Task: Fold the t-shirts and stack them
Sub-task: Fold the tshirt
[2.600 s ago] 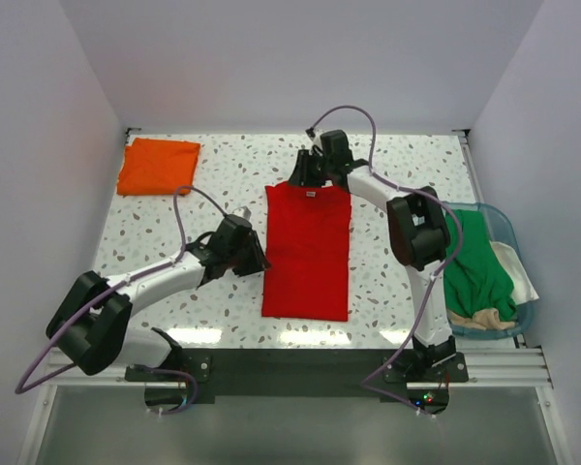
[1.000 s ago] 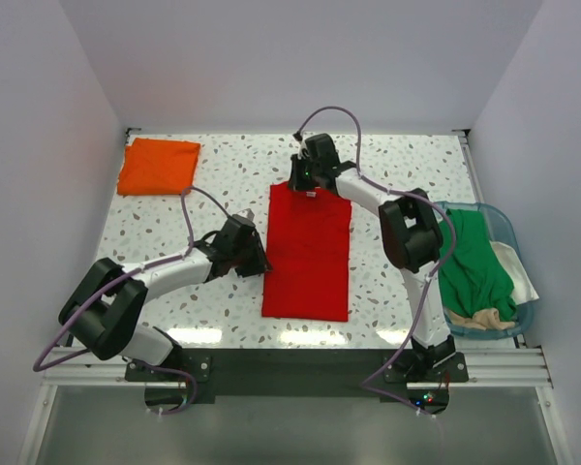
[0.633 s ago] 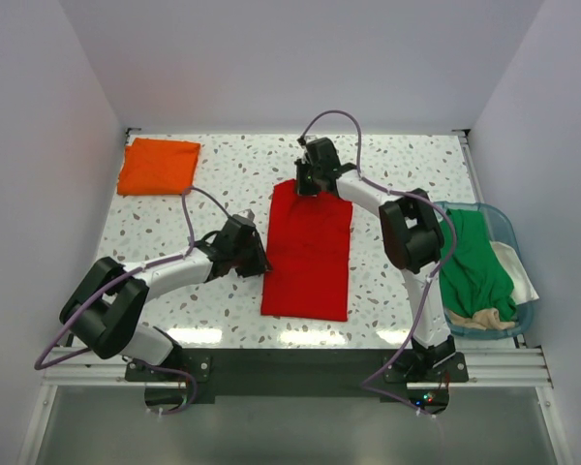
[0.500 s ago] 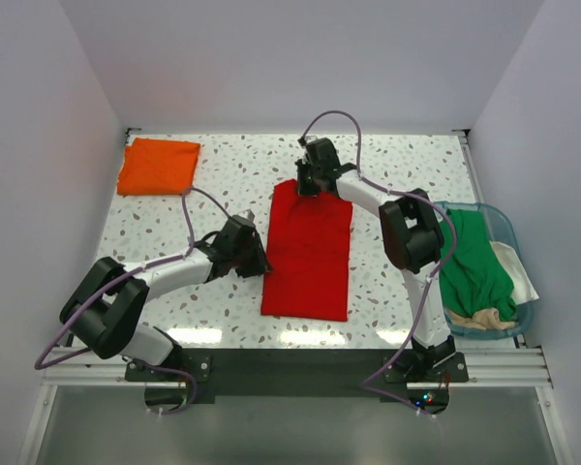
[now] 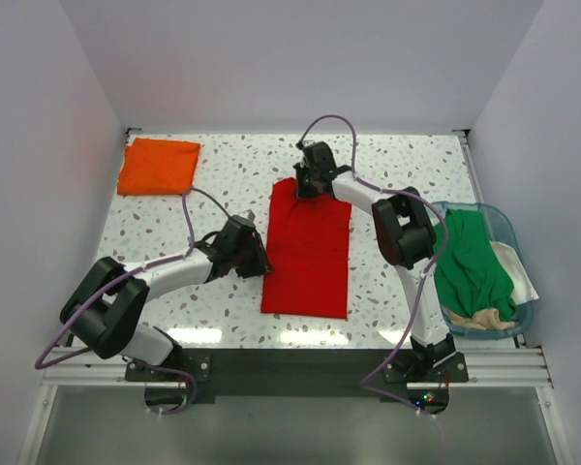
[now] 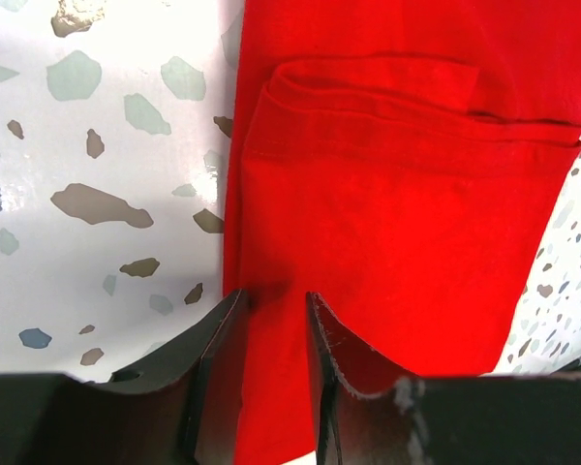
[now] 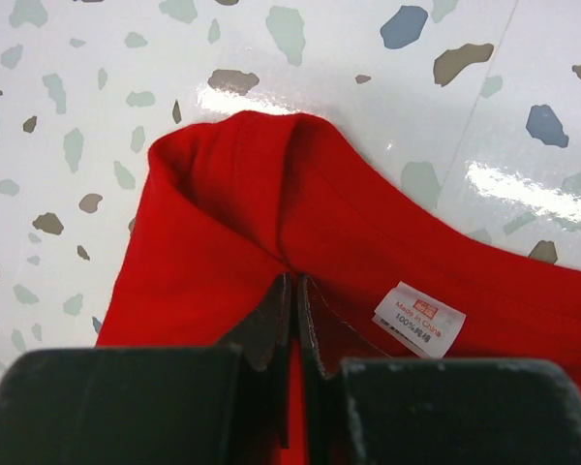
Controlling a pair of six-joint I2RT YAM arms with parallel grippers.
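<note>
The red t-shirt (image 5: 308,257) lies as a long folded strip mid-table. My right gripper (image 5: 310,189) is at its far end, shut on a pinch of the collar cloth (image 7: 223,223), which puckers up at the fingertips (image 7: 295,283); the white neck label (image 7: 418,318) sits just right of them. My left gripper (image 5: 261,263) rests at the strip's left edge. Its jaws (image 6: 276,300) stand partly apart, with flat red cloth (image 6: 397,213) showing between them. The orange t-shirt (image 5: 158,165) lies folded at the far left corner. The green t-shirt (image 5: 474,262) is draped in the tub.
A translucent teal tub (image 5: 504,221) stands at the right table edge holding the green shirt and some pale cloth (image 5: 479,318). White walls close the table in on three sides. Speckled tabletop (image 5: 213,184) lies bare between the orange and red shirts.
My right gripper has gathered the red shirt's collar edge and drawn it slightly, hiding the label in the top view. The left arm has stayed put.
</note>
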